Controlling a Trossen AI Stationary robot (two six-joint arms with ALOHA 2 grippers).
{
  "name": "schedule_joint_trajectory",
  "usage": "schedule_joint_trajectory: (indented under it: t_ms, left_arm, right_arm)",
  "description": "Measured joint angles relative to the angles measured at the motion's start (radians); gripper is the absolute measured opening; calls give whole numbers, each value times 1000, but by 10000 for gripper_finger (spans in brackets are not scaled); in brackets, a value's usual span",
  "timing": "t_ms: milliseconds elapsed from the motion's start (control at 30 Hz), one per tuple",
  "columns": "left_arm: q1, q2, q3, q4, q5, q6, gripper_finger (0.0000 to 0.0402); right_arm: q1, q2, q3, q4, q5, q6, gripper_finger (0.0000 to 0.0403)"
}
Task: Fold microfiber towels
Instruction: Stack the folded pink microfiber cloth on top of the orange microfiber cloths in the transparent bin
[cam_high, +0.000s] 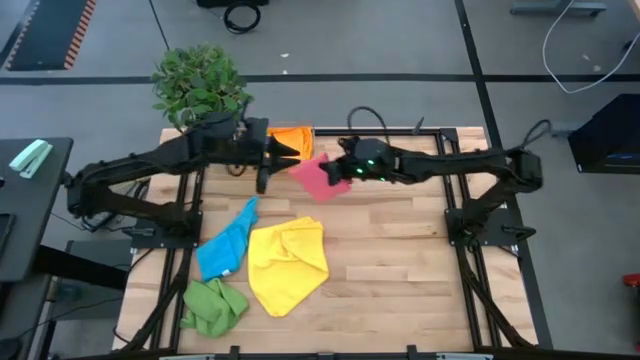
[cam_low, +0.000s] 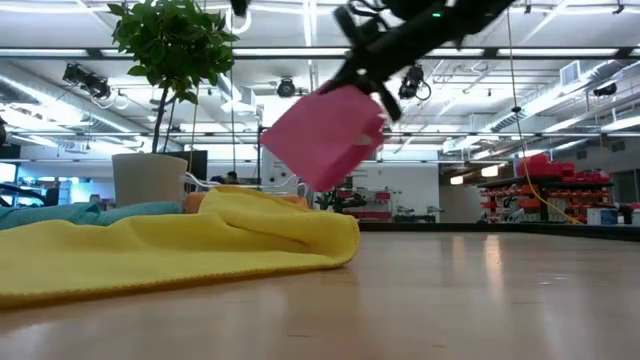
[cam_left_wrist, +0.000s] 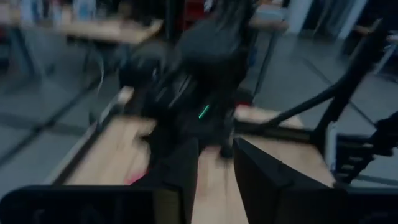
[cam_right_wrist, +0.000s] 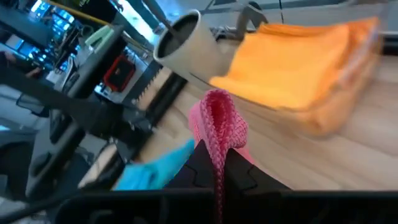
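**Holding the pink towel aloft at the far side of the table**

Gripping: my right gripper is clamped on the pink towel. Right wrist view shows a bunched fold of pink pile pinched between my two dark fingers, which are closed tight on it. Low view: the towel hangs clear of the table, folded to a flat slanted square, nothing beneath it touching.

Left gripper sits just beside the pink towel's far corner, pointed toward my right gripper. Left wrist view is blurred; fingers stand with a gap between them and no cloth in that gap. Not holding anything that I can see.

Other towels:
- Orange towel folded, lying at the far edge of the table, behind both grippers. Right wrist view shows it as a neat thick stack.
- Yellow towel spread loose and rumpled mid-table, nearest the low camera.
- Blue towel crumpled, touching the yellow one on its left side.
- Green towel bunched near the front left corner, just beside the blue.

Potted plant stands at the far left corner, pale pot close to the orange towel.
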Motion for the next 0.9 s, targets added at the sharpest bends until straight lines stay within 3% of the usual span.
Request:
schedule_joint_trajectory:
  t_ms: [233, 500, 900]
  left_arm:
    - [-45, -124, 0, 5, -2, 67, 77]
    - [-58, -162, -1, -48, -1, 160, 53]
    - [-52, -163, 0, -151, -1, 226, 47]
  right_arm:
    - [-45, 263, 321, -6, 15, 73, 2]
    - [-106, 501, 625, 12, 46, 243, 2]
    - [-116, 769, 931, -2, 71, 448, 4]
